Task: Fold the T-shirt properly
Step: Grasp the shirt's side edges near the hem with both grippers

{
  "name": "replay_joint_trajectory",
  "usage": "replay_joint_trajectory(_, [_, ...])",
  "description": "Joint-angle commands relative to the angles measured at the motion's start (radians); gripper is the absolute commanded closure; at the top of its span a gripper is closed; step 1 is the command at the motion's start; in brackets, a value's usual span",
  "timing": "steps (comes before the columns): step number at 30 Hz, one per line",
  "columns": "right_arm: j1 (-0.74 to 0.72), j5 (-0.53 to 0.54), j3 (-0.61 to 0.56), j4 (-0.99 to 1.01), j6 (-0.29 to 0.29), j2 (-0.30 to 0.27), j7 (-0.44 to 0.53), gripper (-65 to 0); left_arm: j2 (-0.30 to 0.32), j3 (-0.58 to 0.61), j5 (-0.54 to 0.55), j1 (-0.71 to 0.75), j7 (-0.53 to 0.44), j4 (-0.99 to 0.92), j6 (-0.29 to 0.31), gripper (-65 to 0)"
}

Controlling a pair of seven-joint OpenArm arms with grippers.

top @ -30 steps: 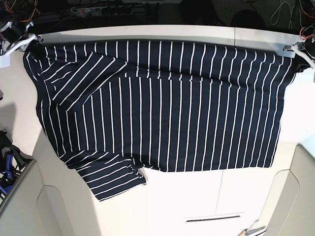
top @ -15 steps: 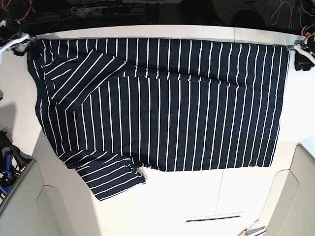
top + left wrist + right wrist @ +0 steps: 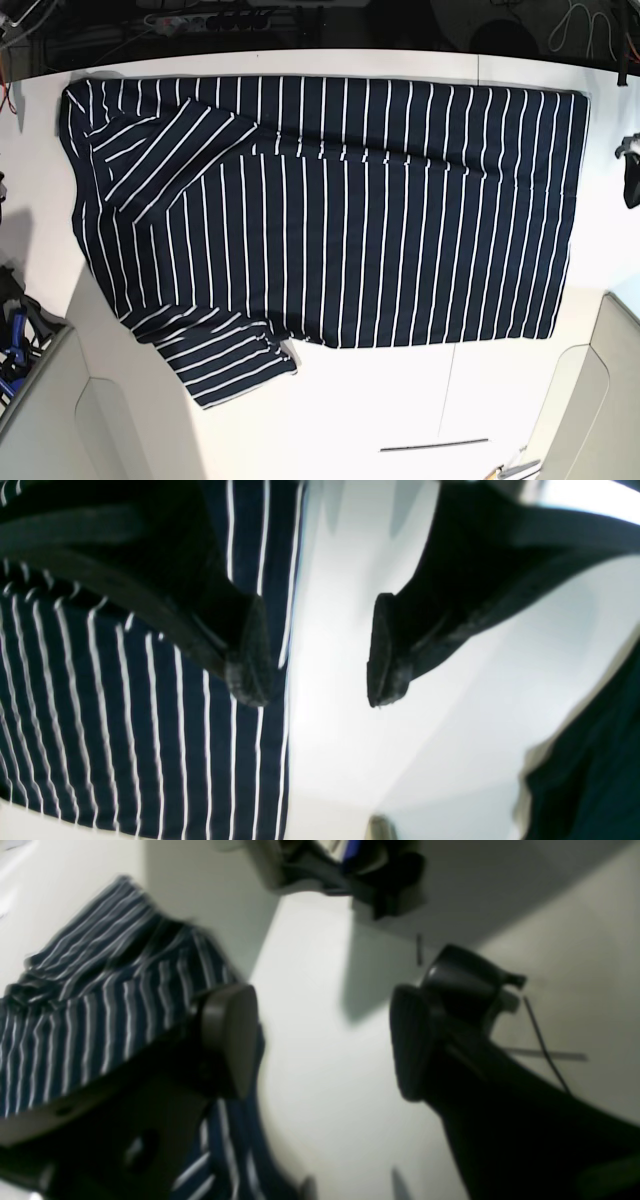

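Looking through my wrist cams first: left gripper is spread open with nothing in it, one finger over the T-shirt's side edge, the other over bare desk. Right gripper gapes wide too, empty, one finger over striped cloth. From the base cam, my shirt lies flat across the desk, top edge along the far edge, one sleeve folded in near the far left corner.
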State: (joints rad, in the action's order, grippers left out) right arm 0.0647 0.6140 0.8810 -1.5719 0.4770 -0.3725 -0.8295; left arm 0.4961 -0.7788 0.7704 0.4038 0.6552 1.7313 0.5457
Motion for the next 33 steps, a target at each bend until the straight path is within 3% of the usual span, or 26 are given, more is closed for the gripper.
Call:
replay_joint_trajectory(1, [-0.064,0.002,-0.032,0.024,0.001,-0.029,0.041,-40.9,0.029,0.013,0.011,-0.027,-0.036,0.004,0.0,-34.5])
replay_joint_trajectory(6, [-0.283,-0.086,-0.214,0.299,0.002,-0.063,0.129,-40.9,0.059,0.145,-0.066,-0.142,-0.057,-0.097,-0.035,-34.5])
replay_joint_trajectory(15, [-0.559,-0.221,-0.443,0.746,0.0,-0.056,0.318,-40.9,0.111,0.329,-0.114,-0.463,-0.099,-0.452,-0.037,-34.6])
replay_joint_trajectory(24, [-0.584,-0.319,-0.497,0.861,-0.011,-0.006,0.386,-40.9,0.121,0.487,-0.168,-0.773,-0.177,-0.88,-0.037,-34.6])
replay_joint_trajectory(33, [-0.585,-0.319,-0.497,0.863,-0.01,0.066,0.409,-40.9,0.077,0.523,-0.182,-0.836,-0.222,-1.029,-0.037,-34.6])
